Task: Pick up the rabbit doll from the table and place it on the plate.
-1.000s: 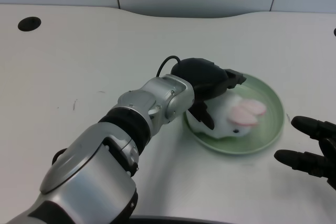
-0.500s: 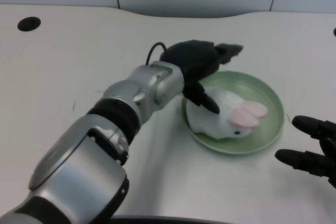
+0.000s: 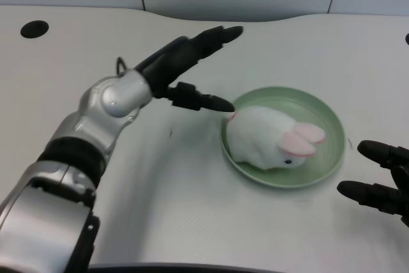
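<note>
- Broadly, the white table [image 3: 192, 209] fills nearly the whole frame, with a dark round hole [image 3: 34, 29] at its upper left edge and grey wall panels beyond its far rim.
- Next in size, the left arm [image 3: 96, 132] runs from the lower left corner up toward the centre, its silver forearm ending in the left hand [image 3: 182, 71], which sits left of and above the plate.
- That hand is released: its fingers [image 3: 214, 35] stretch out toward the upper middle of the frame, the thumb [image 3: 204, 101] points right toward the plate's far-left edge, and nothing lies between them.
- Right of centre sits the green plate [image 3: 319, 116], round and shallow, flat on the table.
- Inside it, on the left half, lies the rabbit doll [image 3: 262, 139], white with 2 pink ears [image 3: 303, 137] pointing right; it rests on the plate apart from the thumb tip, though the gap is small.
- At the lower right edge the right hand [image 3: 380, 180] waits, dark fingers pointing left, near the plate but not touching it.
- Judging by this layout, the placing looks done: the doll is on the plate and free of the hand. What seems left is only drawing the left arm clear.
</note>
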Tool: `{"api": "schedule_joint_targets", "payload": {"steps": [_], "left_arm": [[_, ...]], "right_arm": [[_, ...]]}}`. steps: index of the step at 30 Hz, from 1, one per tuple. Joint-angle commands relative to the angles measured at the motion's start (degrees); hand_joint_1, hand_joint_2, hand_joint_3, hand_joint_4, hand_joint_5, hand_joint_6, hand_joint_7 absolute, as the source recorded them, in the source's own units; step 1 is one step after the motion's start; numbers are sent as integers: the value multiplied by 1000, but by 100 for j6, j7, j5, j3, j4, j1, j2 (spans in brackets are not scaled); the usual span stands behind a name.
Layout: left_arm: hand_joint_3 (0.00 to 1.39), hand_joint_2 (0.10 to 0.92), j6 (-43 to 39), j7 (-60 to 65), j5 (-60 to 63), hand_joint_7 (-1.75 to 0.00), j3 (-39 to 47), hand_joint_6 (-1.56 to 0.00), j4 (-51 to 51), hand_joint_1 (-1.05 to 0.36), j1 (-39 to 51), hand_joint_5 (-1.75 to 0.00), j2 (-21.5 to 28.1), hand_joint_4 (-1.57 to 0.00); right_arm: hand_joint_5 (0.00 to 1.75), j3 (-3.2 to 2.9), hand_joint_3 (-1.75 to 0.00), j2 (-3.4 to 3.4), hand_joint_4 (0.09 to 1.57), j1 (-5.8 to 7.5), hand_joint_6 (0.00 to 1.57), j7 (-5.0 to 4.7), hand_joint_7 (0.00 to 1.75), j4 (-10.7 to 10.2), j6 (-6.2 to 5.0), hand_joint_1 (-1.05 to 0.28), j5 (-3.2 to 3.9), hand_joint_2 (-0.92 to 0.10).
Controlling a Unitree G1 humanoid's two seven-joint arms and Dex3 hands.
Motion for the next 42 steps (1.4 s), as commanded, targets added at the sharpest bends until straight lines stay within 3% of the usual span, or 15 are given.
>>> {"api": "schedule_joint_targets", "payload": {"steps": [1,5,10,14,15,16,18,19,20,22,25,28,34,40,42], "left_arm": [[66,919,-273,-225,-271,-43,229,-170,-309,-601,501,-692,330,-12],[167,921,-317,-373,-753,-62,604,-243,-835,-544,1161,-971,517,-12],[340,921,1,-675,-1507,-69,1103,-326,-1779,-481,2152,-1246,662,-231],[407,921,636,-766,-1934,-78,1343,-381,-2639,-448,2797,-1429,663,-259],[413,921,1051,-693,-2259,-127,1532,-472,-3025,-453,3115,-1510,540,-293],[397,921,1416,-618,-2506,-350,1671,-599,-3363,-443,3377,-1627,443,-346],[425,921,2006,-542,-2838,-822,1826,-496,-3902,-427,3800,-1710,319,-367],[442,921,2129,-624,-2940,-959,1858,-453,-4047,-421,3990,-1728,310,-368],[481,921,2220,-709,-3030,-1245,1892,-334,-4142,-408,4155,-1739,307,-404],[501,921,2291,-752,-3076,-1479,1921,-259,-4254,-407,4402,-1745,315,-474],[511,921,2313,-768,-3069,-1675,1948,-255,-4278,-414,4567,-1746,315,-551],[513,921,2443,-878,-3172,-1739,1996,-314,-4274,-428,4605,-1746,307,-585],[528,921,3067,-1147,-3281,-1746,1981,-361,-4358,-456,4620,-1746,474,-631],[518,921,3308,-1269,-3197,-1746,1968,-380,-4145,-435,4461,-1746,578,-625],[505,921,3352,-1270,-3230,-1746,1995,-388,-4017,-431,4363,-1746,566,-638]], "right_arm": [[10,-44,-209,-69,958,-82,843,19,4,146,-65,-328,-45,-921],[10,-31,-202,-69,961,-128,845,14,4,184,-93,-333,-64,-921],[14,-67,-196,-76,973,-219,849,-34,5,271,-16,-344,-71,-921],[10,-93,-196,-107,969,-368,853,105,6,550,-157,-339,-91,-921],[9,-103,-198,-111,966,-396,854,101,6,600,-185,-334,-104,-921],[9,-113,-200,-117,969,-424,857,103,7,649,-210,-337,-117,-921],[9,-126,-203,-133,970,-479,859,144,7,756,-236,-340,-114,-921],[9,-126,-205,-143,971,-512,860,155,7,823,-256,-341,-122,-921],[10,-126,-208,-154,973,-550,862,163,8,893,-277,-347,-135,-921],[8,-125,-210,-178,971,-624,861,204,7,1029,-322,-350,-155,-921],[8,-158,-197,-174,972,-713,864,217,7,1179,-320,-341,-129,-921],[8,-174,-189,-167,973,-760,869,194,8,1263,-364,-343,-150,-921],[7,-215,-193,-191,974,-839,870,261,6,1420,-415,-349,-172,-921],[6,-221,-201,-208,974,-880,871,244,5,1438,-386,-348,-204,-921],[4,-230,-202,-221,972,-928,870,286,4,1518,-453,-347,-221,-921]]}}
